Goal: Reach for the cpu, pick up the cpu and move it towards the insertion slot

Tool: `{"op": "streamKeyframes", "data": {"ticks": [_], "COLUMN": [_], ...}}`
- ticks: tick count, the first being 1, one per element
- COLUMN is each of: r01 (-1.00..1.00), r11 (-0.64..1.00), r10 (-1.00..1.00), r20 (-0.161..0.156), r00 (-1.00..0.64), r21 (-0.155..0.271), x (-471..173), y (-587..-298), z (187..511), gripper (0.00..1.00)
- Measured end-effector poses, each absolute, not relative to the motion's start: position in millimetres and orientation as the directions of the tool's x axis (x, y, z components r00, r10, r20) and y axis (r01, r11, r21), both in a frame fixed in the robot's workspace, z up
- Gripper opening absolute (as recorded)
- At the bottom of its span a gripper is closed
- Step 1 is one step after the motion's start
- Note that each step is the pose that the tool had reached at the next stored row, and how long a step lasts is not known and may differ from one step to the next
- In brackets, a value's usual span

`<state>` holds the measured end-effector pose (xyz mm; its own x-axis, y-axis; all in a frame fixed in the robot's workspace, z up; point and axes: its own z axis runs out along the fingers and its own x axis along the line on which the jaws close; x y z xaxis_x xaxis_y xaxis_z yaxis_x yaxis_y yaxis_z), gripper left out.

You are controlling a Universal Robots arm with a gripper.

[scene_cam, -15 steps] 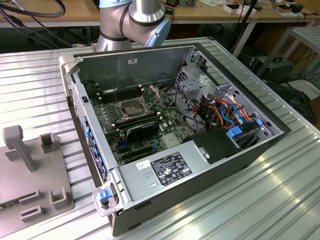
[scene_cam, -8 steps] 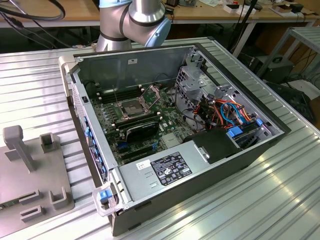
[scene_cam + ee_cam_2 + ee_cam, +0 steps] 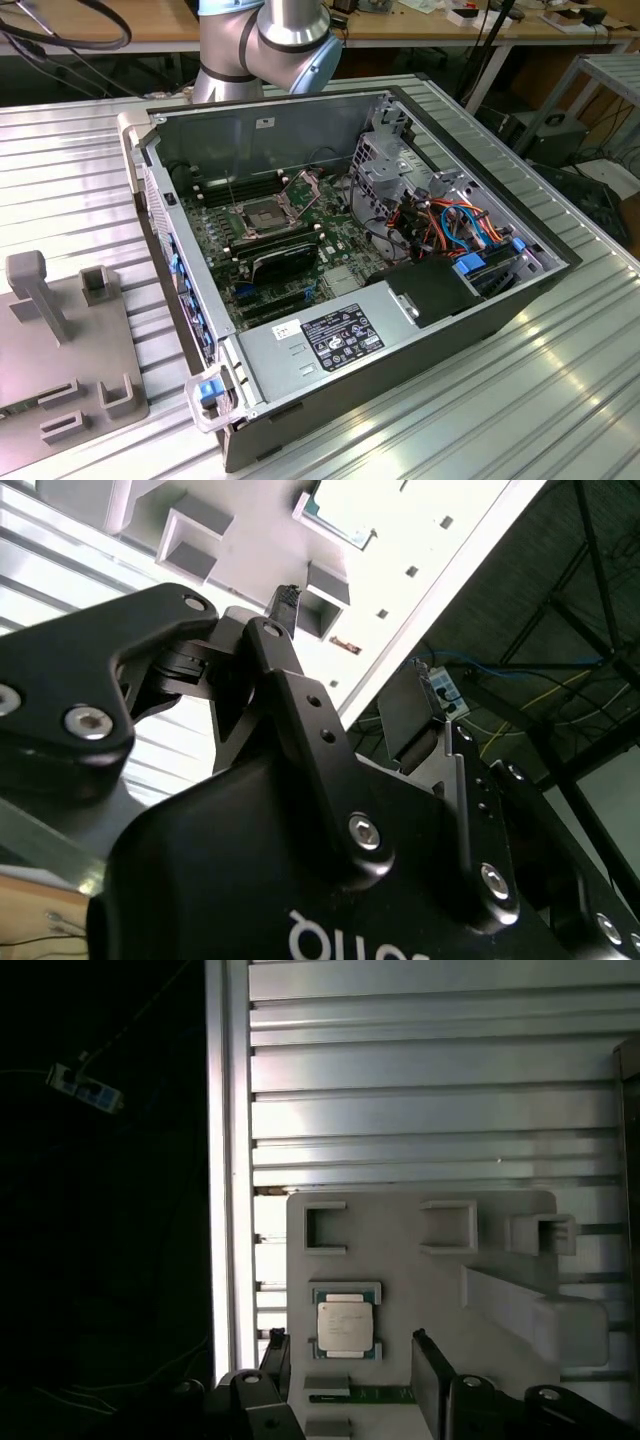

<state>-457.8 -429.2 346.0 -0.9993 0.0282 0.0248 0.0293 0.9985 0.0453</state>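
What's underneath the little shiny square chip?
The cpu sits in a shallow framed pocket on a pale grey plate, and the plate lies on the ribbed metal table. The pocket's floor right beneath the cpu is covered by it.

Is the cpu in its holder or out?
In. The cpu lies flat in a recess of the grey fixture; the gripper is open, not holding it.
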Motion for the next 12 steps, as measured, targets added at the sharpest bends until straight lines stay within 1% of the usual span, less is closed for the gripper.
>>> {"op": "streamKeyframes", "data": {"ticks": [12], "r01": [0.029], "r11": [0.999], "r10": [0.028], "r20": [0.025], "r00": [-0.999], "r21": [0.045], "x": [-457.8], "y": [-429.2], "z": [339.1], "gripper": [0.6]}}
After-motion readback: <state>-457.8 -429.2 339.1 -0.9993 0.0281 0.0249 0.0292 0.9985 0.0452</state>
